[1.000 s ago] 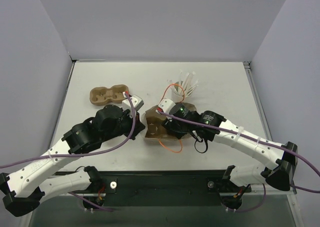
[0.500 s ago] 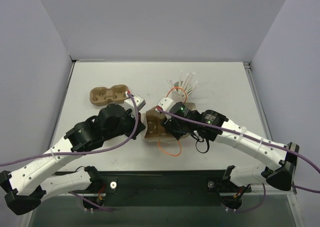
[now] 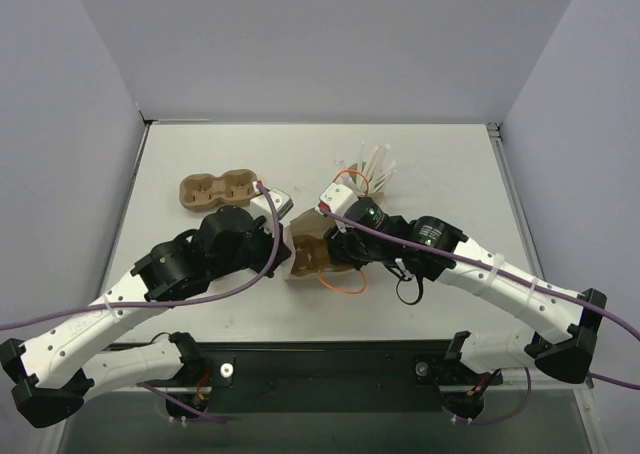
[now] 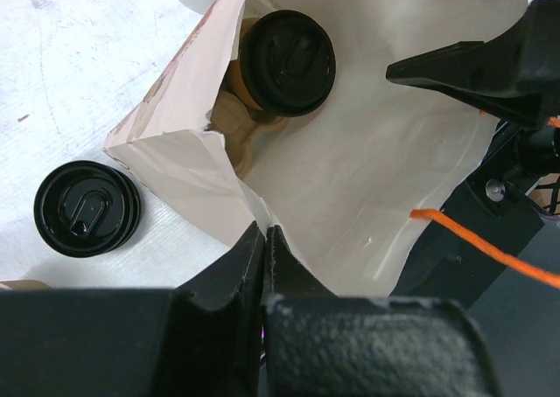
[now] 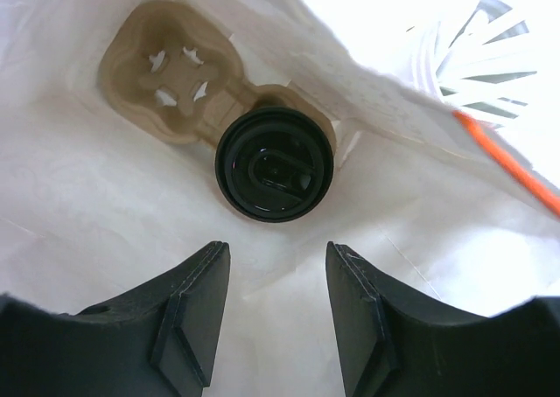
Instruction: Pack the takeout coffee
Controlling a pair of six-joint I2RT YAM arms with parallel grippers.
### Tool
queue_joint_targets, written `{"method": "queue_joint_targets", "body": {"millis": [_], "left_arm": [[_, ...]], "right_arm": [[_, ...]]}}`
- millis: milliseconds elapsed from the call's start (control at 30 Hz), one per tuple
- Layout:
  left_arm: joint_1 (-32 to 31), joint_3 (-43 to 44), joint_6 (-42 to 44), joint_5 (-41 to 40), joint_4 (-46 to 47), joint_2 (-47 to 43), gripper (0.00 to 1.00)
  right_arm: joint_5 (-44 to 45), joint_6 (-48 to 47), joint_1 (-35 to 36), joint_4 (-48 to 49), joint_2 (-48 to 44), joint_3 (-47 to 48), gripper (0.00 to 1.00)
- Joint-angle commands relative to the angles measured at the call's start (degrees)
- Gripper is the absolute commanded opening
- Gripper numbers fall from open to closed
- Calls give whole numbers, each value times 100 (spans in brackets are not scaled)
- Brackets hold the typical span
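Observation:
The takeout coffee, a brown cup with a black lid, stands in a tan cup carrier inside the open paper bag. It also shows in the left wrist view. My right gripper is open and empty, inside the bag mouth just short of the lid. My left gripper is shut on the bag's torn rim and holds it open. From above, the bag lies between the left gripper and the right gripper.
A loose black lid lies on the table beside the bag. A second tan cup carrier sits at the back left. A cup of white stirrers stands behind the right wrist. One orange bag handle loops out in front, the other at the back.
The right arm has risen a little, now covering part of the stirrer cup. The bag has slid slightly left. The left gripper keeps its hold.

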Motion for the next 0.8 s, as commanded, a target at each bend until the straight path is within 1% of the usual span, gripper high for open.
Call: {"method": "queue_joint_targets", "body": {"millis": [0, 67, 167, 400, 567, 667, 767], "left_arm": [[10, 420, 42, -214, 38, 83, 10], [19, 456, 42, -250, 46, 118, 16], [10, 474, 42, -311, 73, 144, 22], [27, 377, 42, -487, 160, 144, 29], [63, 464, 112, -470, 187, 223, 31], [63, 526, 139, -487, 169, 250, 32], [63, 579, 139, -496, 169, 250, 38]], "right_arm": [[307, 59, 19, -103, -86, 360, 48], [360, 85, 28, -103, -42, 465, 48], [535, 120, 10, -103, -25, 641, 48], [993, 199, -34, -103, 46, 1107, 48], [1133, 279, -51, -112, 28, 1195, 48], [1256, 516, -43, -112, -33, 1231, 48], [1405, 762, -43, -191, -68, 1318, 49]]}}
